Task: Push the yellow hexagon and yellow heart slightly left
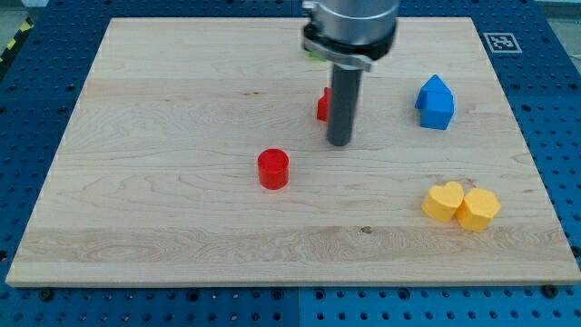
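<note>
Pale wooden tabletop [182, 218]. Dark rod, no grasping tool, tip [339, 143] down mid-board, close to the red block. Blue house-shaped block [435, 102] upper right. Yellow heart [443, 202] touching yellow hexagon [478, 209], lower right. Red cylinder [272, 169] centre; red block [322, 104] half hidden behind rod.

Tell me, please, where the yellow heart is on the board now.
The yellow heart lies near the view's bottom right, touching the yellow hexagon on its right, below the blue block.
</note>
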Robot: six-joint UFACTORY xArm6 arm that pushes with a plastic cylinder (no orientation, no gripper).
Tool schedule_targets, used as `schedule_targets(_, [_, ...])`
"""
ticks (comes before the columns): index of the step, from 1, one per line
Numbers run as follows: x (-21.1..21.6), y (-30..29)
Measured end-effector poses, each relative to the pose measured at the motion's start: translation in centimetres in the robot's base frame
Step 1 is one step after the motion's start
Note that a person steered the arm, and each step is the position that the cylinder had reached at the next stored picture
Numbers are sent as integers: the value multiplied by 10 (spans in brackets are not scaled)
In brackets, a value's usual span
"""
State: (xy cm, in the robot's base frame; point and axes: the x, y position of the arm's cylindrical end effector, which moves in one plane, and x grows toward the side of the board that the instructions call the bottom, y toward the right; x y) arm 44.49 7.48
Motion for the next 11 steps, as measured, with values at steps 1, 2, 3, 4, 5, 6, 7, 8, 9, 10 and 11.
schedule_targets(1, [11, 63])
schedule_targets(2, [52, 130])
schedule_targets(3, [88, 197])
schedule_targets(4, [112, 216])
schedule_targets(5, [112, 205])
schedule_targets(6, [123, 155])
schedule_targets(7, [127, 139])
schedule_targets(8, [121, 137])
schedule_targets(9, [110, 111])
schedule_targets(10, [107, 83])
schedule_targets(11, [109, 81])
